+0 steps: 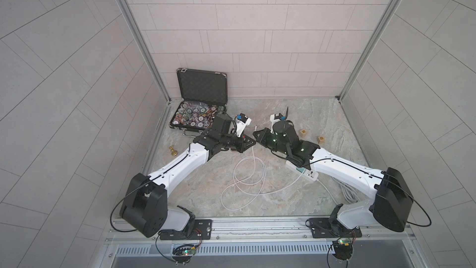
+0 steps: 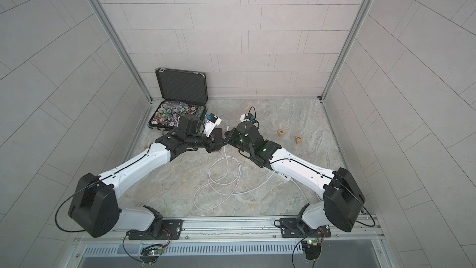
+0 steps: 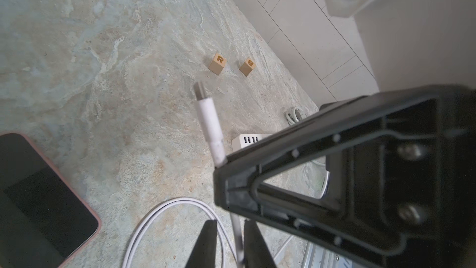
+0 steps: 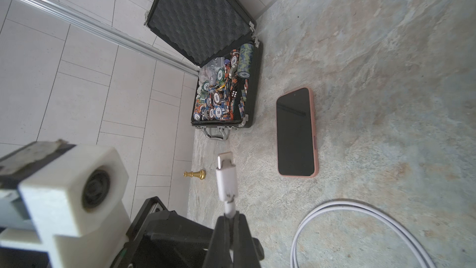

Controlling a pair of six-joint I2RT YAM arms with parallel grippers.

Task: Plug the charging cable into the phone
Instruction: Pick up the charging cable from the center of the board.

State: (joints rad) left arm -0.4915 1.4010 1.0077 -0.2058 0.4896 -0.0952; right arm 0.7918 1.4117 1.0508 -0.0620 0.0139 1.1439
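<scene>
In both top views: looking steeply down from high above the near edge, far out, covering the whole table (image 1: pixel 334 114). From each wrist: close, low, angled down, seemingly facing opposite ways, yet sharing the charging cable (image 3: pixel 208 122) and the phone (image 4: pixel 296 132).

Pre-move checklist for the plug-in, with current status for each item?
1. Right gripper clamped on the charging cable just behind the plug: ok.
2. Plug sticks out past the fingertips, unobstructed: ok.
3. Left gripper straddles the cable further down, but a gap shows on one side. Firm grip: cannot tell.
4. Phone flat, screen up, uncovered: ok.
5. Plug lined up with a short end of the phone: not ok. It is held beside the phone, apart from it.
6. Charging port position: cannot tell, since no port is visible.
</scene>
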